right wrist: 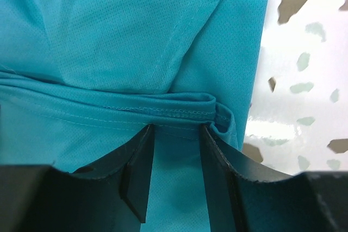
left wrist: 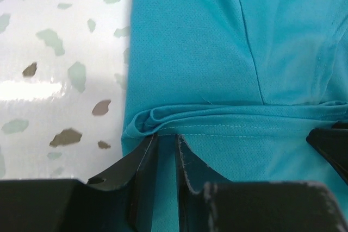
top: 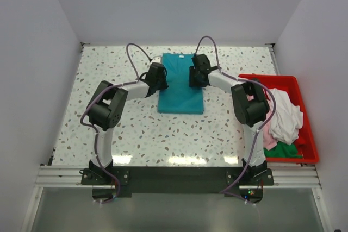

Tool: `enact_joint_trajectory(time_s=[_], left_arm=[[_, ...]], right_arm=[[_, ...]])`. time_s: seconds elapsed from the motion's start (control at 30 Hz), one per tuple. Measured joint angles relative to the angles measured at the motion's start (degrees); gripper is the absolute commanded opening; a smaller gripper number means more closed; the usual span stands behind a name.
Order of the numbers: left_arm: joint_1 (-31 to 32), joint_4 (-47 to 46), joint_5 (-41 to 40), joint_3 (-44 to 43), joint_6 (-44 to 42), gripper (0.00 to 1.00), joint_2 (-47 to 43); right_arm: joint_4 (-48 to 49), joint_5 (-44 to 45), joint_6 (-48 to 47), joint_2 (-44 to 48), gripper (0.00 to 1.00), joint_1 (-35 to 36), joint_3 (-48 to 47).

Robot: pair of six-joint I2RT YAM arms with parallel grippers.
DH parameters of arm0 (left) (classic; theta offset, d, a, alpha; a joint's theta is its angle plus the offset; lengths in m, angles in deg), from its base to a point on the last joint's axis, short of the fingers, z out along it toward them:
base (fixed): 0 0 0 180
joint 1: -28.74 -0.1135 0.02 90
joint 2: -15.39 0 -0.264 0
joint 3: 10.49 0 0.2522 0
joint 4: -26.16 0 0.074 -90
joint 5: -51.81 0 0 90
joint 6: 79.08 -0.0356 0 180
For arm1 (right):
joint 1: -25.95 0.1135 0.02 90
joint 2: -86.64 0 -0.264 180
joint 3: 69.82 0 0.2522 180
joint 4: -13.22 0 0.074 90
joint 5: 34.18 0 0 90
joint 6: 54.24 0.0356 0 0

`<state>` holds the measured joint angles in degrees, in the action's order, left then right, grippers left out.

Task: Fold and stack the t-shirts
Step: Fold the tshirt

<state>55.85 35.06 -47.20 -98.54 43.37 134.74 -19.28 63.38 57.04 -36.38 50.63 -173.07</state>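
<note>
A teal t-shirt (top: 180,85) lies folded into a long rectangle at the middle back of the table. My left gripper (top: 162,79) presses on its left edge. In the left wrist view, the left gripper (left wrist: 167,136) has its jaws drawn close, pinching a narrow strip of teal cloth just below a rolled hem (left wrist: 228,115). My right gripper (top: 194,77) rests on the shirt's right edge. The right wrist view shows the right gripper (right wrist: 176,127) open, fingers pressed into the cloth under a stitched hem fold (right wrist: 136,104).
A red plastic bin (top: 311,148) stands at the right edge of the table. It holds a heap of white (top: 285,118), pink (top: 251,97) and green (top: 283,151) t-shirts. Speckled tabletop (top: 125,129) surrounds the teal shirt; white walls close in on three sides.
</note>
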Motion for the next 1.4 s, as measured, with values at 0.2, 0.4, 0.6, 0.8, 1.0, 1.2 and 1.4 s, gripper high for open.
enact_joint_trajectory(time_s=[0.2,0.4,0.6,0.8,1.0,1.2,1.4], left_arm=[[0.59,-0.79,-0.96,8.98,2.95,0.24,-6.38],[3.50,-1.57,-3.08,20.63,6.69,0.24,-15.06],[5.42,-1.05,-3.23,29.35,10.32,0.25,-22.80],[5.49,-0.07,-3.17,32.22,12.09,0.25,-25.79],[5.46,1.51,-2.97,32.57,12.48,0.29,-26.82],[5.16,9.99,-2.10,30.27,10.71,0.57,-30.71],[4.83,18.62,-2.01,30.34,11.54,0.59,-43.58]], right_arm=[[3.78,-3.06,2.34,6.51,0.43,1.14,10.32],[5.90,-4.09,4.33,14.56,0.43,5.20,21.64],[5.31,-6.27,5.79,21.22,0.46,7.61,29.51],[3.69,-8.20,5.75,21.81,0.47,5.73,29.57],[2.58,-10.14,5.35,21.81,0.48,2.43,29.05],[0.09,-10.12,4.55,23.41,0.49,0.50,26.93],[-1.42,-9.99,6.45,38.38,0.49,2.32,35.71]])
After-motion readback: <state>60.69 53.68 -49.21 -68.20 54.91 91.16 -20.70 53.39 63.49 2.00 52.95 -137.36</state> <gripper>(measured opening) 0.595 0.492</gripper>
